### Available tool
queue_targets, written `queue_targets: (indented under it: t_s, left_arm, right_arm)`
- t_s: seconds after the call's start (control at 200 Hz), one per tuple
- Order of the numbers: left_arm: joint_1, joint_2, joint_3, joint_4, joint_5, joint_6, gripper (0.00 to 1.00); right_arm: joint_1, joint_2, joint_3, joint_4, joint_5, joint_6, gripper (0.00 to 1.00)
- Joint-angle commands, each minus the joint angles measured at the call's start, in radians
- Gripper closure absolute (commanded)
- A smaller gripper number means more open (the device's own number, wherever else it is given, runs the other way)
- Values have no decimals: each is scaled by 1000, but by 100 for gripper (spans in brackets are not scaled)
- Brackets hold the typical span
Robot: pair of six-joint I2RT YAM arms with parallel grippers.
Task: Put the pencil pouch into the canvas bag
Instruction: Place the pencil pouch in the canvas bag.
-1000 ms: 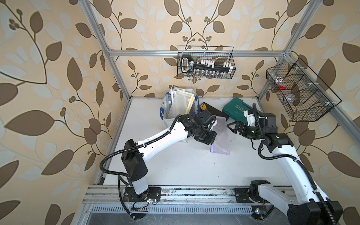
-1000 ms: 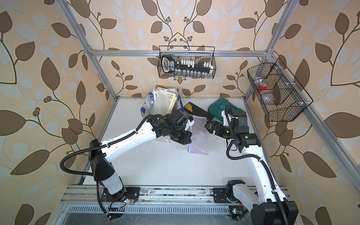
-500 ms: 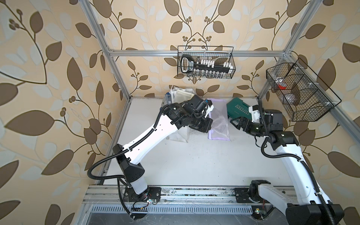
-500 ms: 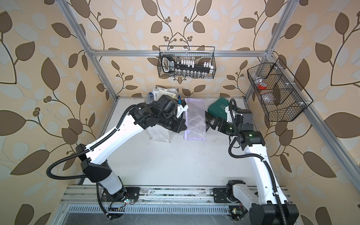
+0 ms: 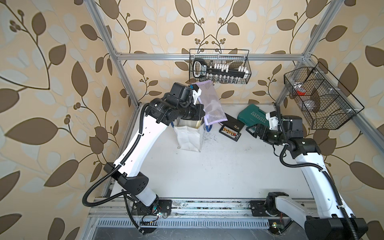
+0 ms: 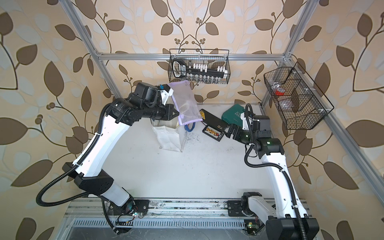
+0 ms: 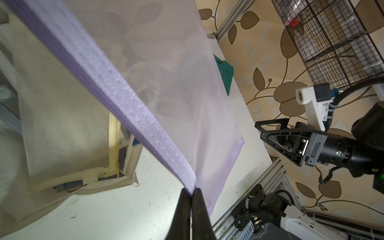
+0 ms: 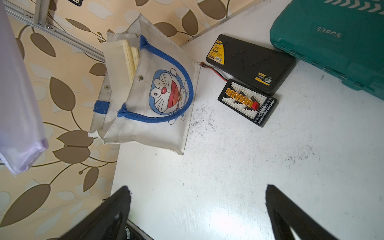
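Obscured: mouth of the canvas bag is hidden under the left arm in both top views; contents of the pencil pouch are unreadable through its mesh.
Left side: left gripper is clamped on the pouch's purple edge.
Pouch position: airborne, upper centre of frame, above the bag.
Pouch axis: steep, upper left to lower right.
Right side: right gripper has its jaws spread and holds nothing.
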Motion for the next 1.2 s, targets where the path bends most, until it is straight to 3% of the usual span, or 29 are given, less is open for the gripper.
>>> queue_targets:
  t_s: [0.0, 0.275, 0.58, 0.715, 1.04, 1.195]
  left_arm:
    - [49, -30, 53, 26, 18, 39, 100]
    - [128, -46, -28, 119, -24, 146, 100]
    - [239, -113, -375, 395, 12, 375, 100]
    - [266, -88, -416, 479, 71, 438, 100]
    - [286, -17, -457, 414, 133, 583, 100]
    - [286, -21, -512, 404, 97, 598, 100]
  right_arm:
    - [-4, -7, 24, -33, -24, -22, 0]
    - [-4, 7, 85, -93, -25, -58, 0]
    - [-3, -5, 119, -160, -24, -63, 0]
    - [-2, -2, 120, -186, -29, -61, 0]
    - [1, 4, 143, -210, -19, -70, 0]
    - [0, -1, 103, -172, -36, -55, 0]
